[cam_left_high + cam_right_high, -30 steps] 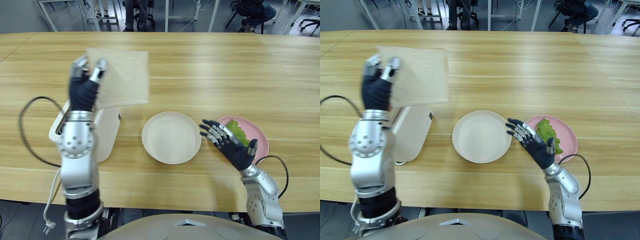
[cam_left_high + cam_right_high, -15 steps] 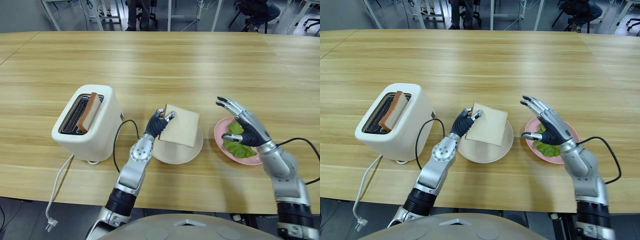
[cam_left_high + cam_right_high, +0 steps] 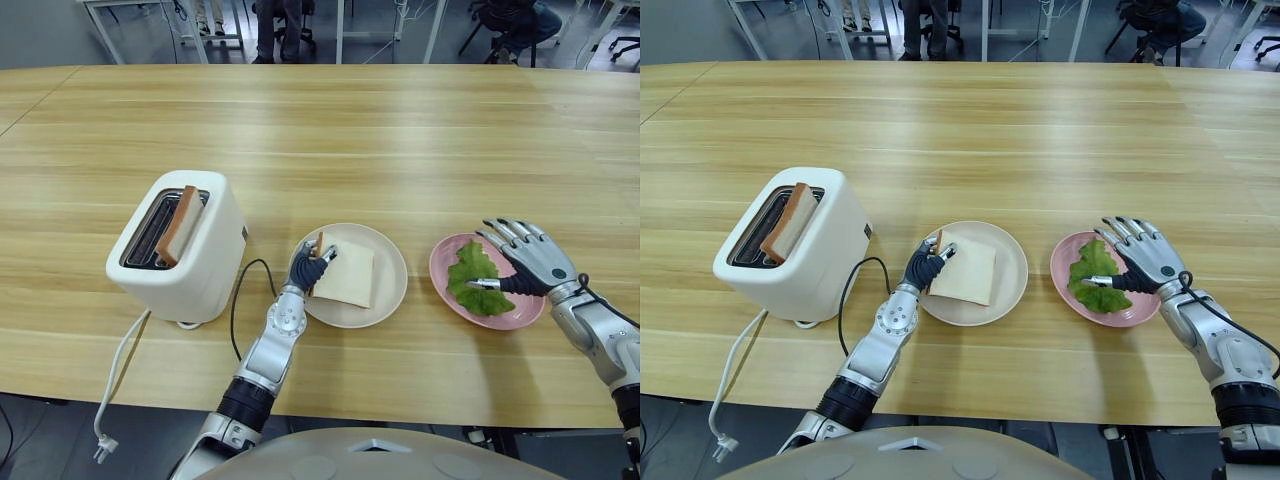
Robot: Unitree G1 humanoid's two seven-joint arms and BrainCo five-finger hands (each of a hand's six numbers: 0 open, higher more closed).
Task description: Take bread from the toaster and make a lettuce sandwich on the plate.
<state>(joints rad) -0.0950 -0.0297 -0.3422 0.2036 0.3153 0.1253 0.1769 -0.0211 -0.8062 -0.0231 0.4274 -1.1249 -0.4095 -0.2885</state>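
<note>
A slice of bread (image 3: 347,277) lies almost flat on the cream plate (image 3: 391,298) in the middle of the table. My left hand (image 3: 308,268) is at the plate's left rim, its fingers pinched on the slice's left edge. The white toaster (image 3: 205,268) stands to the left with a second slice (image 3: 178,224) sticking up from one slot. A green lettuce leaf (image 3: 472,281) rests on the pink plate (image 3: 519,319) at the right. My right hand (image 3: 1145,258) hovers over that plate's right side with fingers spread, its thumb close to the leaf.
My left arm's black cable (image 3: 238,300) loops across the table beside my left forearm, and a white cable (image 3: 118,365) runs off the front edge. Bare wooden table (image 3: 380,140) stretches behind the plates. Chairs and table legs stand beyond the far edge.
My left hand has brought the bread down from high above the toaster and lowered it onto the cream plate. My right hand has moved right and down to the pink plate beside the lettuce.
</note>
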